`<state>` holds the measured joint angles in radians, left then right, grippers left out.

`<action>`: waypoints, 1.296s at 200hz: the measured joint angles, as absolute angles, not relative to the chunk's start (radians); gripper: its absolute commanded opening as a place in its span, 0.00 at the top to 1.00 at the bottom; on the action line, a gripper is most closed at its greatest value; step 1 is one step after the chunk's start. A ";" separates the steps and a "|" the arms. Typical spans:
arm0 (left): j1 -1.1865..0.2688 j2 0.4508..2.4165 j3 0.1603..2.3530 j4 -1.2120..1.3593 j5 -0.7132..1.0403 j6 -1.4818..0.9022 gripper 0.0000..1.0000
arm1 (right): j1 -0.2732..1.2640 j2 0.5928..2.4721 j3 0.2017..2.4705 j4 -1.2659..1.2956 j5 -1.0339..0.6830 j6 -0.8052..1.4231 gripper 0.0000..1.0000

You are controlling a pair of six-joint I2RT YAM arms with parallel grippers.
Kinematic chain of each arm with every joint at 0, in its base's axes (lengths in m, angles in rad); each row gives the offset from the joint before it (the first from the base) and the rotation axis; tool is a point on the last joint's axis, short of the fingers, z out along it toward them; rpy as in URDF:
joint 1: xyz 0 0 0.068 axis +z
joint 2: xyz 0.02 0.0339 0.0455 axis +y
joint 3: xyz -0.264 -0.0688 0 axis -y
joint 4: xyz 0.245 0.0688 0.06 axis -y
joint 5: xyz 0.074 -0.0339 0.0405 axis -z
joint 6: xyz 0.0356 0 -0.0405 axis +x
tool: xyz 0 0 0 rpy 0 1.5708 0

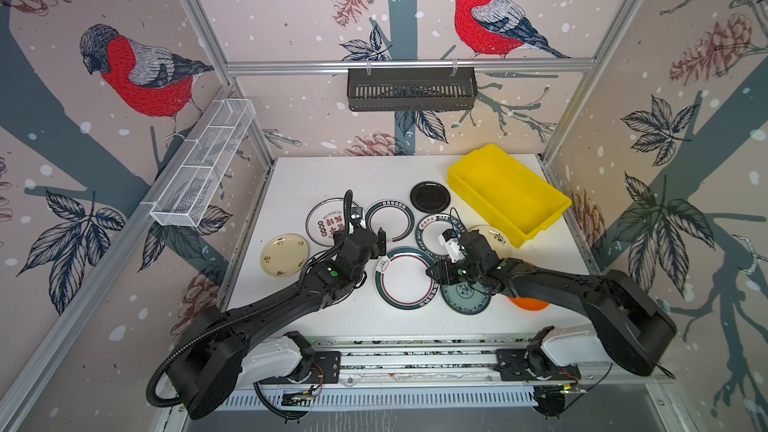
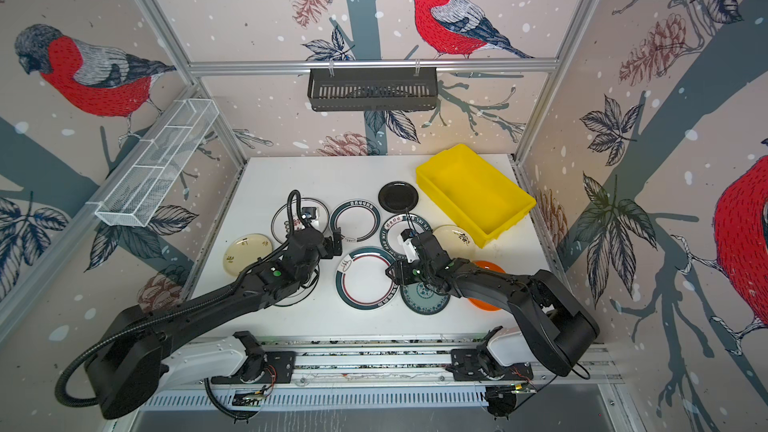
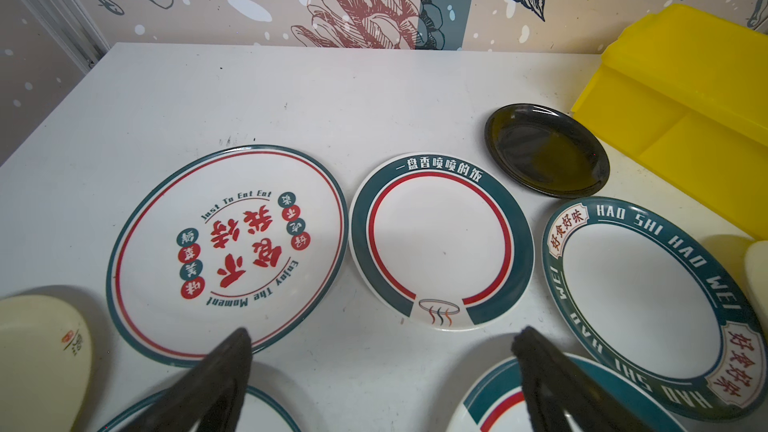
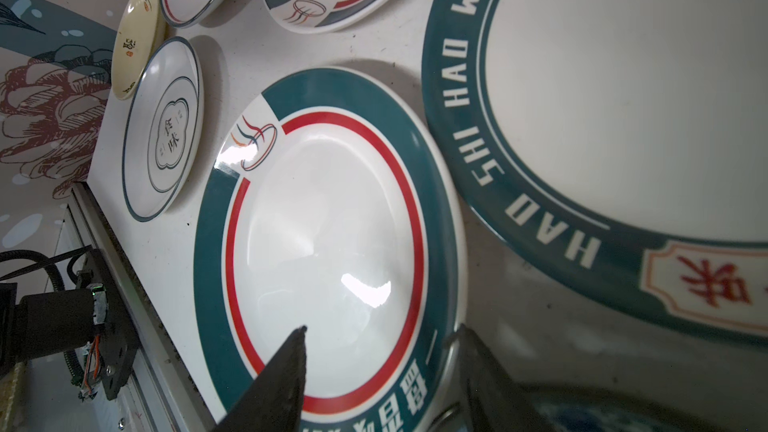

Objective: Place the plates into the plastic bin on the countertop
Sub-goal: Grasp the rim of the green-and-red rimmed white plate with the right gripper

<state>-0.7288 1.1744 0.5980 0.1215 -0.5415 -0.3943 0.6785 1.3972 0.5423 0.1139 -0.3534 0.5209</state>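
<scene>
A: Right at the front: the right gripper [image 4: 381,329] is about half open, one finger over the white of the green-rimmed plate [image 1: 405,280], the other outside its rim. Nothing gripped yet, I'd say.

B: That outer finger's just beside the patterned plate [image 1: 465,300]. Squeeze from there and it could shove that one, or ride up on its edge.

A: And it's a thin, glossy rim. Pinch it at one edge and the whole plate hangs off the jaws — I'd worry it swivels or slides out on the lift.

B: The orange plate [image 1: 530,305] is mostly hidden under that arm too. A low pass could drag it.

A: A bit further in, the left gripper [image 3: 386,347] is wide open and empty, hovering over bare countertop [image 1: 316,176] between plates. It's near the right one. A careless swing and the two could clip.

B: Then the route. The lettered plate [image 1: 430,228] lies just behind, and a cream plate [image 1: 496,236] right by the bin's near corner.

A: A drooping plate could catch either on the way over.

B: And the bin [image 1: 511,193] sits at the far right, angled, empty — every plate's out on the countertop. Come in low and the plate hits the wall instead of clearing it.
</scene>
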 measured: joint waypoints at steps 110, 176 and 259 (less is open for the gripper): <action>-0.729 1.169 0.583 0.112 -0.554 -0.396 0.02 | 0.679 1.468 0.566 0.126 -0.344 0.498 0.49; -0.729 1.158 0.575 0.109 -0.570 -0.396 0.02 | 0.682 1.512 0.581 0.141 -0.361 0.498 0.54; -0.729 1.148 0.567 0.100 -0.584 -0.408 0.02 | 0.691 1.554 0.603 0.141 -0.358 0.498 0.73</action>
<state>-0.7288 1.1481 0.5671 0.1001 -0.5842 -0.4084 0.6907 1.5539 0.6029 0.1406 -0.3576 0.4976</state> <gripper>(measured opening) 0.979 0.288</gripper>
